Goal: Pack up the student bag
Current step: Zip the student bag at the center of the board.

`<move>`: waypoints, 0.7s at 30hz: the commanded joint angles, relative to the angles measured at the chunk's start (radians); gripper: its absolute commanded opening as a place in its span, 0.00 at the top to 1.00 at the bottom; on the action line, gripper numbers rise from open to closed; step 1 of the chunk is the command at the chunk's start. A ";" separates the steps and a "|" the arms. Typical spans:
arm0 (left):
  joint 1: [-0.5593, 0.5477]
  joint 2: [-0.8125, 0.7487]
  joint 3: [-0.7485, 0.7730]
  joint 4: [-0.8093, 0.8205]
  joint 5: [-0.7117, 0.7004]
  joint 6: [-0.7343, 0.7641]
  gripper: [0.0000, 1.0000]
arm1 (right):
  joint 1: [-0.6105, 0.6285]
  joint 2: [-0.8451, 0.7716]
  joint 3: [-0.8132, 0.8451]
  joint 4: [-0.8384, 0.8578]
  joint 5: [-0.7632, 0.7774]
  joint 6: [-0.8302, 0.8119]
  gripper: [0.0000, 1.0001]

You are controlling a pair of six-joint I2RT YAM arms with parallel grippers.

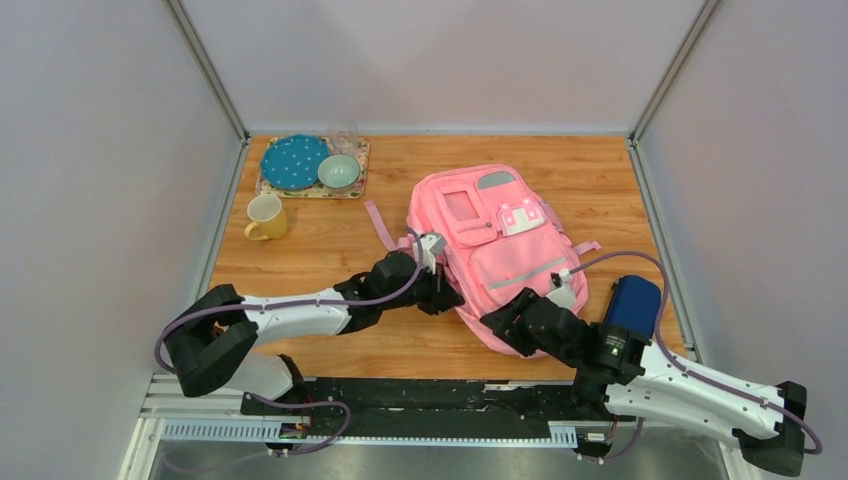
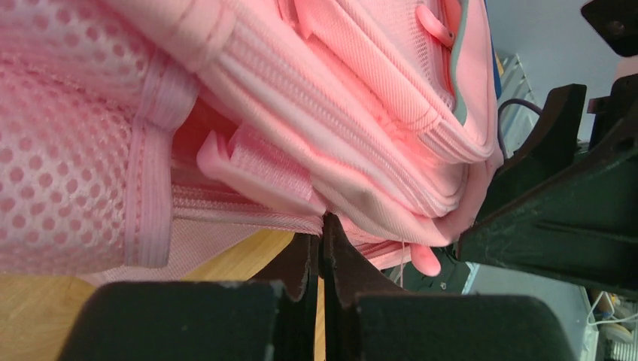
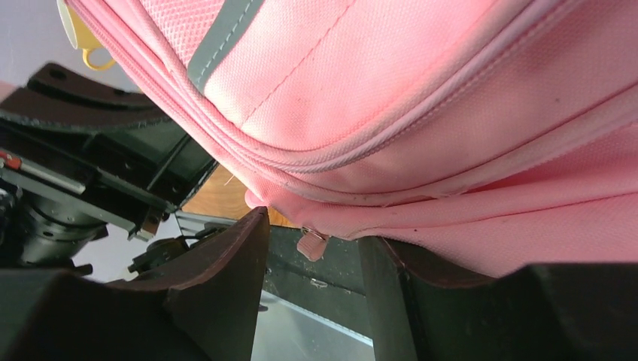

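The pink student bag (image 1: pixel 497 235) lies flat on the wooden table, front up, with its grey strips and pixel patch showing. My left gripper (image 1: pixel 441 291) is at the bag's near-left edge. In the left wrist view its jaws (image 2: pixel 323 226) are shut on a thin fold of the bag's pink fabric (image 2: pixel 256 214). My right gripper (image 1: pixel 503 324) is at the bag's near corner. In the right wrist view it (image 3: pixel 314 230) is half open, under the bag's edge (image 3: pixel 421 135), with a small pink zip pull (image 3: pixel 310 245) hanging between its fingers.
A dark blue case (image 1: pixel 635 301) lies right of the bag, beside my right arm. A yellow mug (image 1: pixel 266 217) stands at the left. A tray (image 1: pixel 353 187) at the back left holds a blue plate (image 1: pixel 293 162) and a green bowl (image 1: pixel 339 172).
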 commanded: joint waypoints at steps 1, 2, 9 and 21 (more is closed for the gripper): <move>-0.061 -0.158 -0.101 0.138 0.051 -0.020 1.00 | -0.019 0.026 0.046 -0.002 0.215 -0.025 0.48; -0.073 -0.169 -0.122 0.156 0.031 -0.038 1.00 | -0.021 0.038 0.049 0.006 0.218 -0.033 0.48; -0.163 -0.227 -0.251 0.248 -0.155 -0.098 1.00 | -0.070 0.193 0.113 0.107 0.175 -0.162 0.48; -0.192 -0.175 -0.275 0.328 -0.258 -0.134 1.00 | -0.209 0.257 0.233 0.146 -0.040 -0.472 0.47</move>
